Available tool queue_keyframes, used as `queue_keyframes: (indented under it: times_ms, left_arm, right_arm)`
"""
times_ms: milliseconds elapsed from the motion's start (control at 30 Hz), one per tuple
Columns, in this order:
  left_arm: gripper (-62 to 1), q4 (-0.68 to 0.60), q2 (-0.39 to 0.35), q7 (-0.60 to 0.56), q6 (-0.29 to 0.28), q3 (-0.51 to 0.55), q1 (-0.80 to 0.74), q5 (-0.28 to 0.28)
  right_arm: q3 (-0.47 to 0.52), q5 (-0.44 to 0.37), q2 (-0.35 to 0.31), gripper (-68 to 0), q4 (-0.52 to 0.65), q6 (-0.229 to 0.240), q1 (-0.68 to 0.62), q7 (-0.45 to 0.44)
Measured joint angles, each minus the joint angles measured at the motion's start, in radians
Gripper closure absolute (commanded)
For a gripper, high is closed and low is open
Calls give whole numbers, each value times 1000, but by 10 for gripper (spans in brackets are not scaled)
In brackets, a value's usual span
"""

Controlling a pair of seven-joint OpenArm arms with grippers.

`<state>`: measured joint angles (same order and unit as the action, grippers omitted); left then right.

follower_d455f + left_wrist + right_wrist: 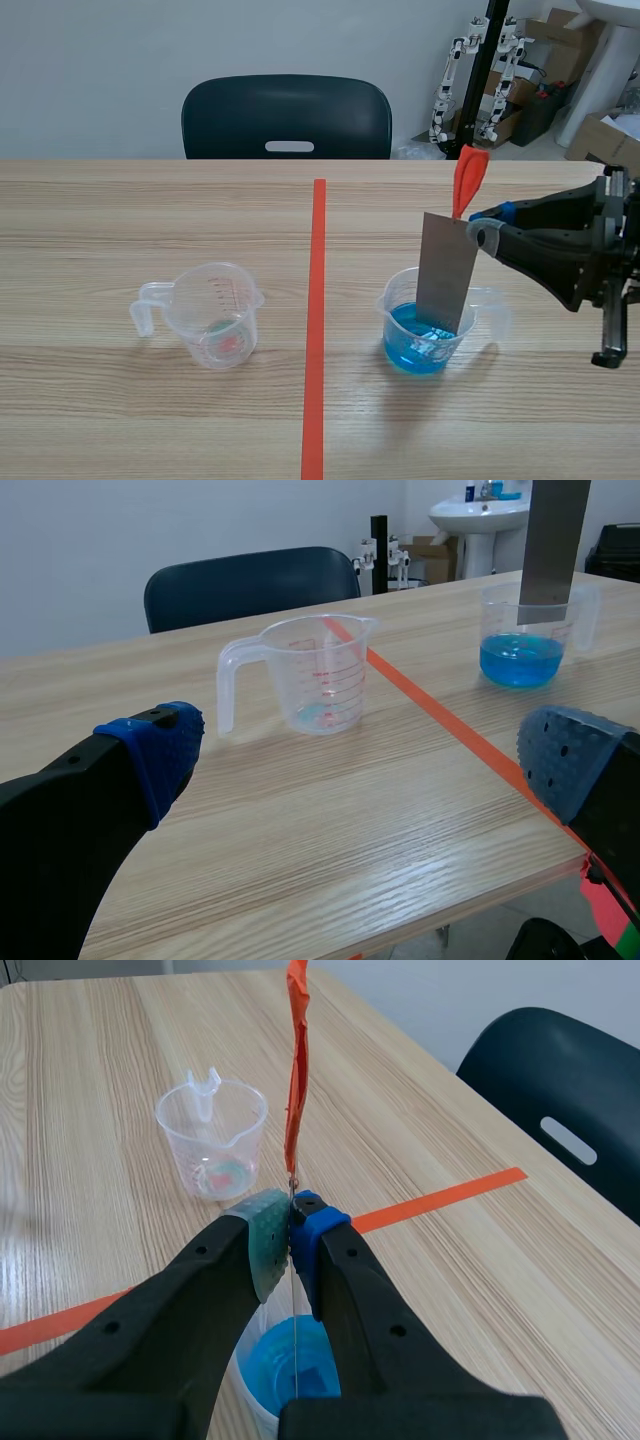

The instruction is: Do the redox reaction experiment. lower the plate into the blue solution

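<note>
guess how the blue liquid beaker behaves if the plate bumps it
Likely slides easily: the beaker looks thin plastic, with little blue solution weighing it. It might tip, as the stiff-looking plate reaches in over its rim.

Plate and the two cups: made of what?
The plate looks like metal: matte grey, thin, rigid, flat. The blue-solution cup and the other cup look like clear glossy plastic: see-through walls, moulded handles, red printed scale on the other.

The grey metal plate (pixel 447 270) hangs upright, slightly tilted, with an orange tab (pixel 468 180) at its top, pinched near the upper edge by the right gripper (pixel 483 228). Its lower end sits inside a clear cup (pixel 489 312) holding shallow blue solution (pixel 408 345); whether it touches the liquid is unclear.
</note>
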<state>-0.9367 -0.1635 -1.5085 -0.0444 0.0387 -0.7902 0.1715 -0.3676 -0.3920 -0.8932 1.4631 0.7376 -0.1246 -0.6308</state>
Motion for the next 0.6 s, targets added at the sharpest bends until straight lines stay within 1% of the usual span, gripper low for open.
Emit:
queue_keyframes:
  times_ms: [233,467,600]
  left_arm:
    - [-623,2,0,0,0,0,9,-4]
    - [-623,2,0,0,-1,0,9,-5]
    - [-623,2,0,0,-1,0,9,-8]
  right_arm:
    - [0,27,59,-6,-87,0,48,2]
    - [0,95,120,-6,-146,0,67,5]
    - [0,98,146,-6,-174,0,80,9]
